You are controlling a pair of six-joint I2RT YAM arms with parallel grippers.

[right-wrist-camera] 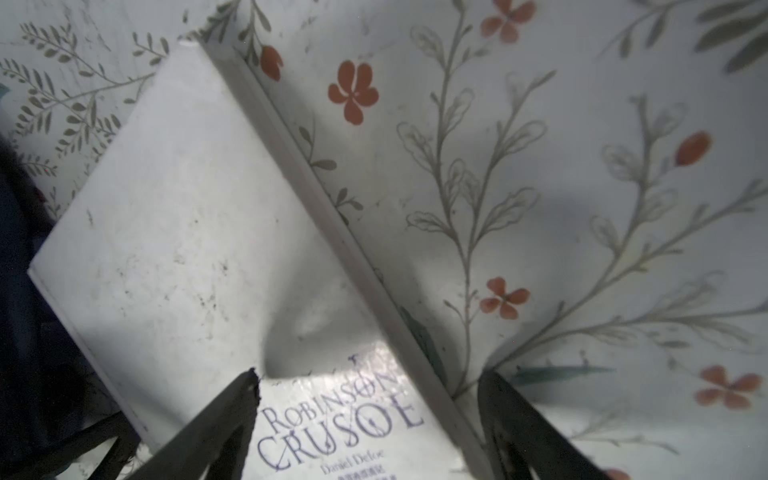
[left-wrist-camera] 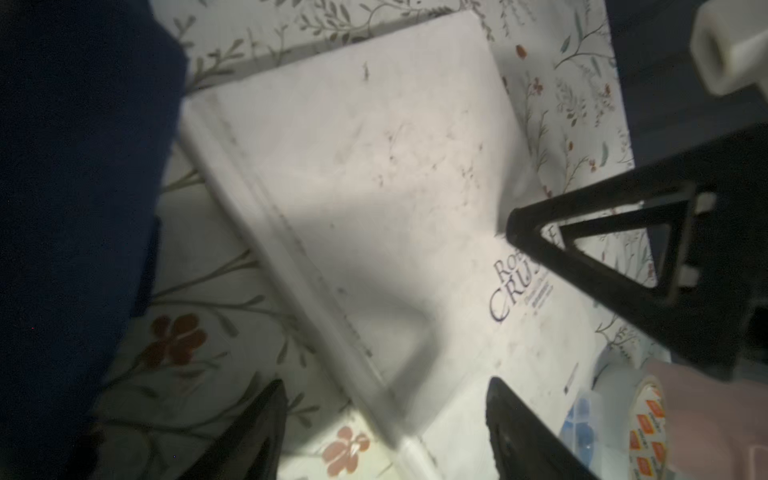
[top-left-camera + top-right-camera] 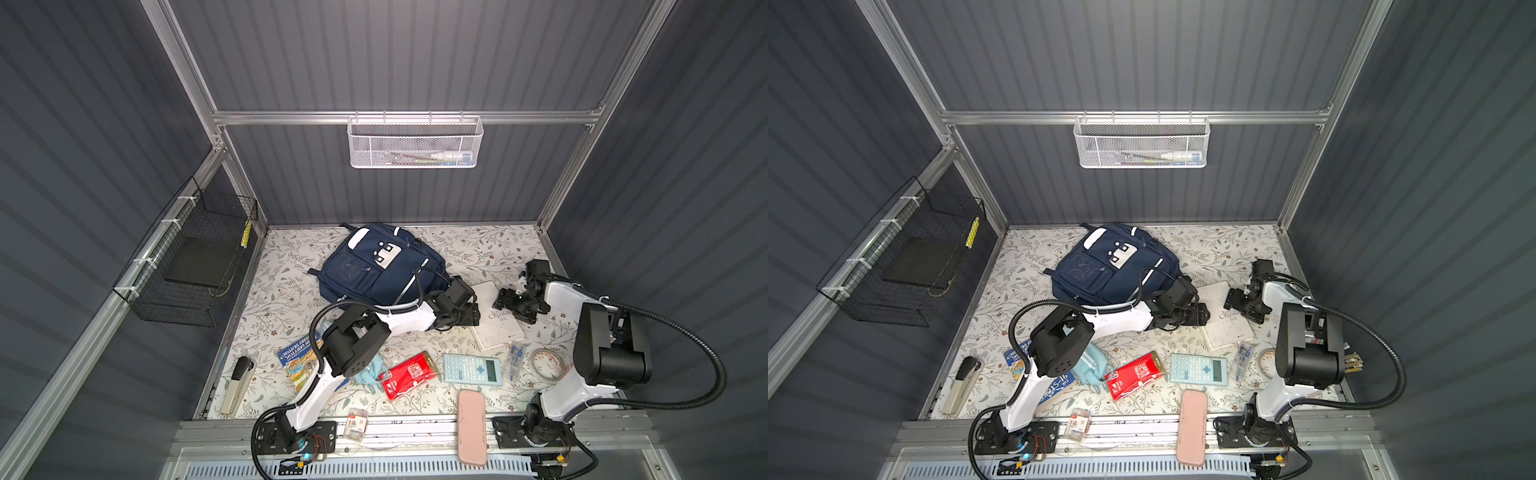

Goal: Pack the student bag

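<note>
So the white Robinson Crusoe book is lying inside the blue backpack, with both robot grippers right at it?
No. The Robinson Crusoe book isn't inside the navy backpack; it lies on the flowery table beside it, as both top views show. The left gripper and right gripper are indeed at the book.

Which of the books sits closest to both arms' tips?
The white Robinson Crusoe book, beside the student bag; the blue illustrated book lies under the left arm.
</note>
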